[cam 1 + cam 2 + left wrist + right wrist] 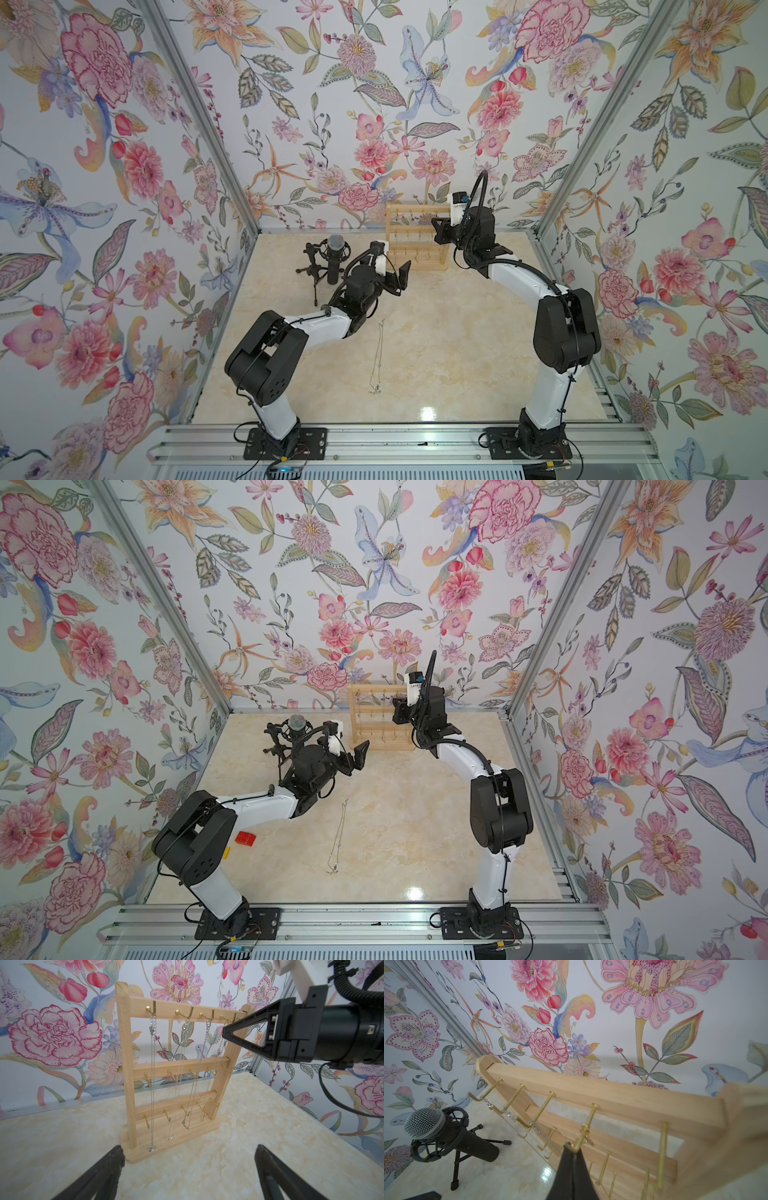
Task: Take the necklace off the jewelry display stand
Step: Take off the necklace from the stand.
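The pale wooden jewelry display stand [415, 266] [374, 746] stands at the back of the table, and several necklaces hang from its top hooks. In the left wrist view, silver chains [153, 1064] hang on the left hooks and a gold necklace [227, 1020] on the fourth. My right gripper [571, 1147] [434, 224] is shut with its tips against that hook's bent end, just below the gold clasp [584, 1133]. I cannot tell whether chain is pinched. My left gripper [189, 1149] [400, 278] is open and empty, raised in front of the stand.
A thin silver necklace [376, 357] lies stretched out on the marble tabletop [457, 332] between the arms. A black microphone on a tripod [336, 253] stands left of the stand. A small red block [245, 838] sits beside the left arm. Floral walls enclose three sides.
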You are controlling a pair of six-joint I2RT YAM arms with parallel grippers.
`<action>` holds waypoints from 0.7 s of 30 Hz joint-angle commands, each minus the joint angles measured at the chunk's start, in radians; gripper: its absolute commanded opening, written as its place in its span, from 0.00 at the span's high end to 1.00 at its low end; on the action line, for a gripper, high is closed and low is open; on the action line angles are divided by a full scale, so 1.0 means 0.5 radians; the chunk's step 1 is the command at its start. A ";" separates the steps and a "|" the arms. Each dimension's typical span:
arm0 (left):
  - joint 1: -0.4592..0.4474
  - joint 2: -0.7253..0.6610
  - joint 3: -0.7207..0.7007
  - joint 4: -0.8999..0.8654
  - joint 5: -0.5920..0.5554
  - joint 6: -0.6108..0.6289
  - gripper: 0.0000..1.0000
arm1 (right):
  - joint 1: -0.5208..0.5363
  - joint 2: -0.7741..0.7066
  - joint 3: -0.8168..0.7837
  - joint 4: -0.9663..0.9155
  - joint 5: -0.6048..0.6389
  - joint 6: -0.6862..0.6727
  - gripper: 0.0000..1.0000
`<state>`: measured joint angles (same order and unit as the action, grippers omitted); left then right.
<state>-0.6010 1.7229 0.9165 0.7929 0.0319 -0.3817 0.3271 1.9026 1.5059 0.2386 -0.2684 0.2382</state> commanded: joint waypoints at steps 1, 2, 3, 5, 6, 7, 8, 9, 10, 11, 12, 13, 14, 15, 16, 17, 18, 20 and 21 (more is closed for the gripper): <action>0.027 -0.004 -0.029 0.071 0.042 -0.015 0.01 | 0.015 -0.120 -0.020 0.037 0.008 -0.050 1.00; 0.026 -0.004 -0.029 0.074 0.045 -0.013 0.01 | 0.015 -0.129 -0.020 0.035 0.007 -0.050 1.00; 0.025 -0.005 -0.029 0.076 0.044 -0.015 0.01 | 0.014 -0.133 -0.020 0.033 0.008 -0.050 1.00; 0.027 -0.004 -0.027 0.075 0.045 -0.016 0.01 | 0.015 -0.142 -0.017 0.029 0.003 -0.053 1.00; 0.027 -0.003 -0.027 0.075 0.046 -0.015 0.01 | 0.014 -0.144 -0.012 0.024 0.000 -0.053 1.00; 0.026 -0.001 -0.026 0.075 0.044 -0.014 0.01 | 0.015 -0.148 -0.008 0.020 -0.006 -0.056 1.00; 0.026 -0.003 -0.026 0.075 0.044 -0.014 0.01 | 0.012 -0.155 -0.005 0.020 -0.010 -0.056 1.00; 0.025 -0.001 -0.026 0.077 0.044 -0.015 0.01 | 0.013 -0.157 -0.005 0.019 -0.010 -0.056 1.00; 0.027 -0.003 -0.026 0.077 0.048 -0.014 0.01 | 0.012 -0.160 -0.005 0.019 -0.017 -0.056 1.00; 0.025 -0.003 -0.026 0.077 0.047 -0.013 0.01 | 0.014 -0.166 -0.004 0.017 -0.020 -0.056 1.00; 0.027 -0.004 -0.026 0.077 0.047 -0.013 0.01 | 0.015 -0.171 -0.004 0.015 -0.020 -0.056 1.00; 0.027 -0.001 -0.026 0.077 0.047 -0.015 0.01 | 0.017 -0.175 -0.005 0.014 -0.023 -0.056 1.00; 0.025 -0.002 -0.026 0.079 0.047 -0.013 0.01 | 0.017 -0.179 -0.004 0.010 -0.022 -0.056 1.00; 0.026 -0.002 -0.026 0.075 0.048 -0.013 0.01 | 0.018 -0.184 0.000 0.008 -0.027 -0.056 1.00; 0.027 -0.001 -0.026 0.077 0.047 -0.014 0.01 | 0.017 -0.188 -0.002 0.008 -0.026 -0.056 1.00; 0.027 -0.001 -0.026 0.077 0.047 -0.015 0.01 | 0.018 -0.193 0.000 0.003 -0.028 -0.056 1.00; 0.027 -0.001 -0.026 0.077 0.047 -0.015 0.01 | 0.017 -0.196 0.002 0.004 -0.029 -0.056 1.00; 0.027 -0.001 -0.026 0.077 0.048 -0.016 0.01 | 0.017 -0.203 0.004 0.004 -0.028 -0.050 1.00; 0.027 -0.003 -0.026 0.077 0.048 -0.014 0.01 | 0.016 -0.205 0.008 0.003 -0.033 -0.050 1.00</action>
<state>-0.6010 1.7229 0.9165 0.7986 0.0463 -0.3817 0.3271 1.8526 1.5032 0.2165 -0.2722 0.2379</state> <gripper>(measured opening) 0.989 0.042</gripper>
